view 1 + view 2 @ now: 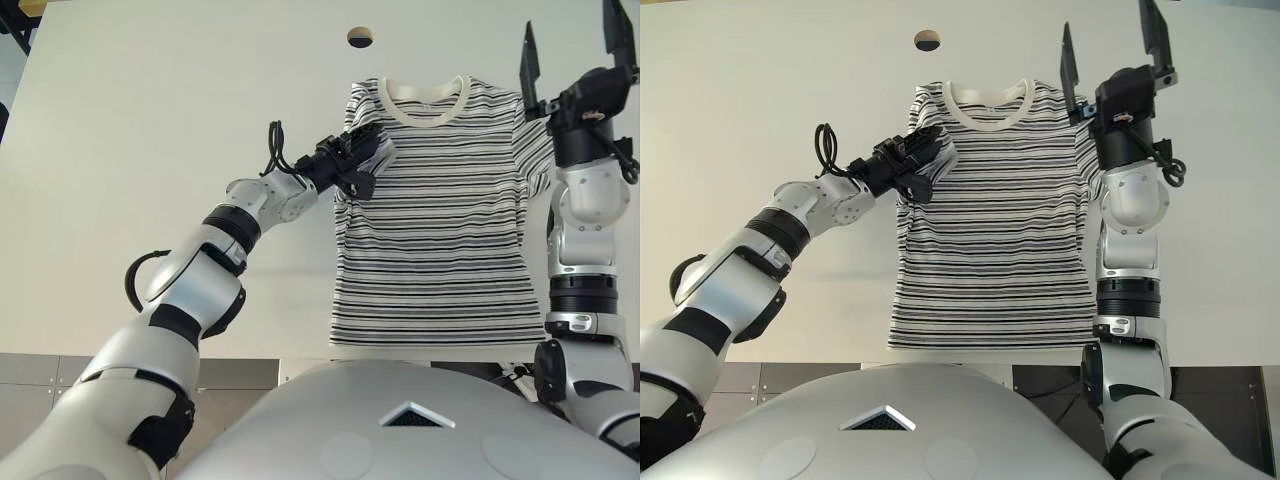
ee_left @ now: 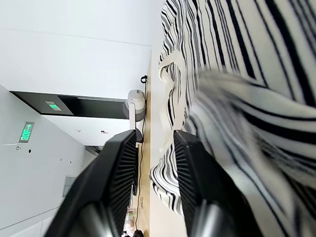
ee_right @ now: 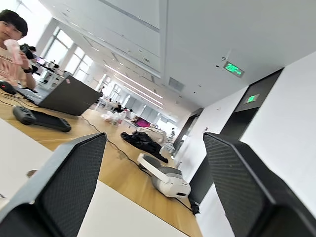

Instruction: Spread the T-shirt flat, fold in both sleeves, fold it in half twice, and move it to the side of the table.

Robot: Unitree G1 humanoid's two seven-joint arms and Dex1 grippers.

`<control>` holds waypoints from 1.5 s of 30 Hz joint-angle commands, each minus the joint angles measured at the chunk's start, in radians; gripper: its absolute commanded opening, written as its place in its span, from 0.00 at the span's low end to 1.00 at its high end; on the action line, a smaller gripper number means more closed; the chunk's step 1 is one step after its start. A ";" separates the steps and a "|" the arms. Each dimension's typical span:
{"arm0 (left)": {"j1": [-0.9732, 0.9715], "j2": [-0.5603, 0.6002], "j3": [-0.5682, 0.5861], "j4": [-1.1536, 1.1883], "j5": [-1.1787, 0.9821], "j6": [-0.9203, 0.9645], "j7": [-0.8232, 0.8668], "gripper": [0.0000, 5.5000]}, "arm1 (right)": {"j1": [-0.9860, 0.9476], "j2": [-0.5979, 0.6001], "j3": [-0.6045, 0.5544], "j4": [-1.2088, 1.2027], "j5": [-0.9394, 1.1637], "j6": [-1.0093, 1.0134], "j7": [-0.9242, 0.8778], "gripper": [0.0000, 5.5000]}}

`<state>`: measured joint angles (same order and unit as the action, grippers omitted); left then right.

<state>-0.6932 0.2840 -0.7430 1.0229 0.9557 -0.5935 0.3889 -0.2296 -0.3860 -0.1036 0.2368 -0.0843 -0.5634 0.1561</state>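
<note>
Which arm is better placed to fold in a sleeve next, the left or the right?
Right, most likely. The left pincer sits at the left sleeve of the T-shirt, against the striped cloth. The right pincer is open and is on the side of the right sleeve.

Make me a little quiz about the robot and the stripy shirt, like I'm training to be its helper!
1. True or false: the T-shirt is already folded in half.
2. Which tool is raised in the air with its fingers wide apart? A) left tool B) right tool
3. Fill the gap: the left tool is at the T-shirt's ____.

Key: 1 false, it lies spread flat. 2 B. 3 sleeve.
</note>
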 commanded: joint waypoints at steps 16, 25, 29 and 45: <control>0.134 0.136 0.208 -0.430 -0.097 0.026 0.135 0.52 | -0.032 -0.527 0.186 0.505 -0.630 0.216 -0.194 0.65; 0.228 0.188 0.258 -0.554 -0.113 0.041 0.059 0.52 | -0.156 -0.508 0.406 0.630 -0.721 0.126 -0.148 0.65; 0.256 0.204 0.270 -0.603 -0.116 0.040 0.026 0.52 | -0.221 -0.473 0.476 0.760 -0.732 0.084 -0.140 0.65; 0.288 0.215 0.320 -0.651 -0.134 0.032 -0.018 0.52 | -0.372 -0.335 0.665 1.012 -0.781 0.090 -0.322 0.65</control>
<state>-0.4054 0.4937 -0.4298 0.3670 0.8307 -0.5578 0.3935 -0.6324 -0.7542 0.5306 1.2199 -0.8415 -0.4715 -0.1832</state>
